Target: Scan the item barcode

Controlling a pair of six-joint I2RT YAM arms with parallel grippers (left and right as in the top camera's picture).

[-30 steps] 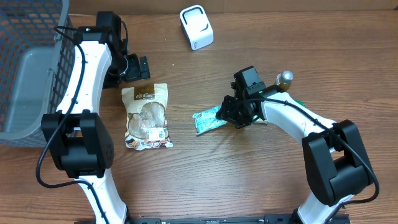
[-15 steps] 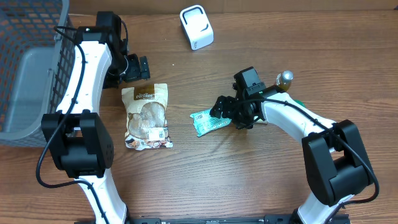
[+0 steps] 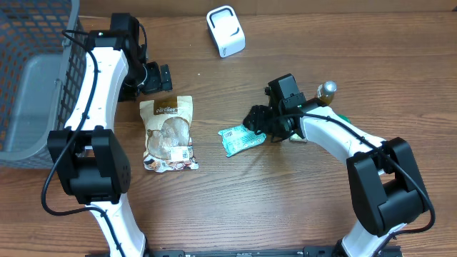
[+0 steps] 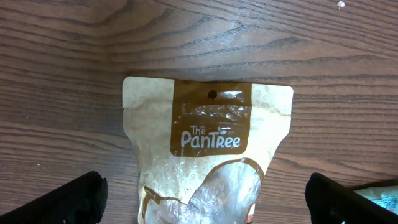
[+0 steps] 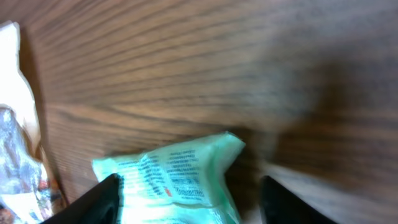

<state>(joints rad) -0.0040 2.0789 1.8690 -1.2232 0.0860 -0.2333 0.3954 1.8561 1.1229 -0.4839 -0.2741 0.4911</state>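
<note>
While right hand (image 3: 254, 123) gapes — packet (image 3: 239, 140) (green) flat.

You're looking at a mock shop checkout built on a robot test bench. The wood-grain table (image 3: 285, 214) carries a mesh shopping basket (image 3: 21, 43) at 10 o'clock and a white barcode scanner (image 3: 226, 31) at 12 o'clock. Packaged goods lie mid-table: a PanTree snack pouch (image 3: 168, 133) and a green packet (image 3: 239, 140). 1 robot arm (image 3: 100, 78) reaches in from 8 o'clock, and a second arm (image 3: 335, 132) from 4 o'clock.
</note>
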